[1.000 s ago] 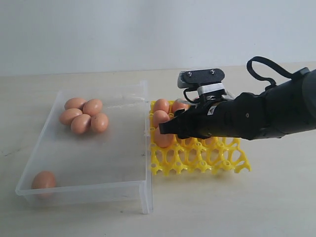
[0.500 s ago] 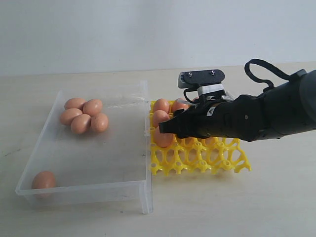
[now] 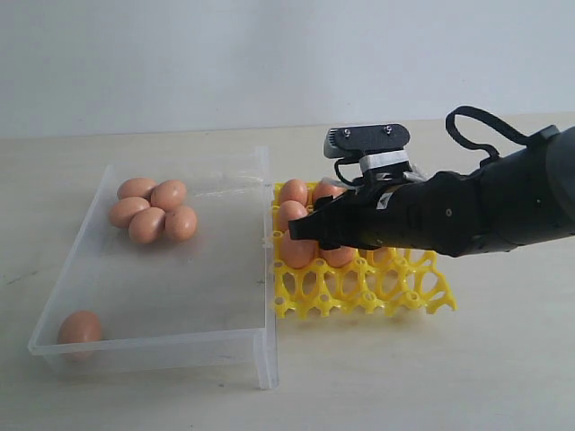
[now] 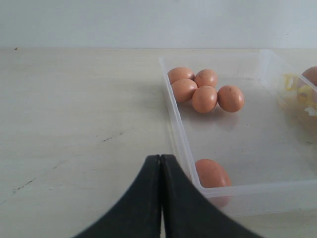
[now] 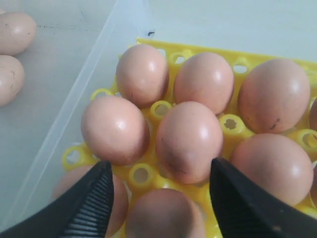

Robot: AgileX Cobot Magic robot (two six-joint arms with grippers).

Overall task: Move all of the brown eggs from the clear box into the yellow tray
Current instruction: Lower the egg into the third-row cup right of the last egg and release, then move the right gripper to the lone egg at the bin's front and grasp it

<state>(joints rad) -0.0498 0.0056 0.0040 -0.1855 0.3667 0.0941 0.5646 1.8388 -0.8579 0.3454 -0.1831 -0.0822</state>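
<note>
The yellow tray (image 3: pixel 359 292) lies right of the clear box (image 3: pixel 153 352) and holds several brown eggs (image 5: pixel 189 140) in its cups. My right gripper (image 3: pixel 302 233) hovers over the tray's left side and is open. In the right wrist view its fingers (image 5: pixel 94 198) stand apart on either side of an egg (image 5: pixel 166 215) that sits in a cup, gaps showing on both sides. Several eggs (image 3: pixel 148 211) cluster in the box's far left corner and one egg (image 3: pixel 79 328) lies in its near left corner. My left gripper (image 4: pixel 161 158) is shut and empty, just outside the box near that single egg (image 4: pixel 212 173).
The box and tray rest on a pale tabletop (image 3: pixel 404 377) with a white wall behind. The box's right wall (image 3: pixel 268 269) touches the tray's left edge. My left arm is out of the exterior view.
My right gripper's jaws have widened. The egg under them stays in its cup. The left gripper and the box's eggs have not moved.
</note>
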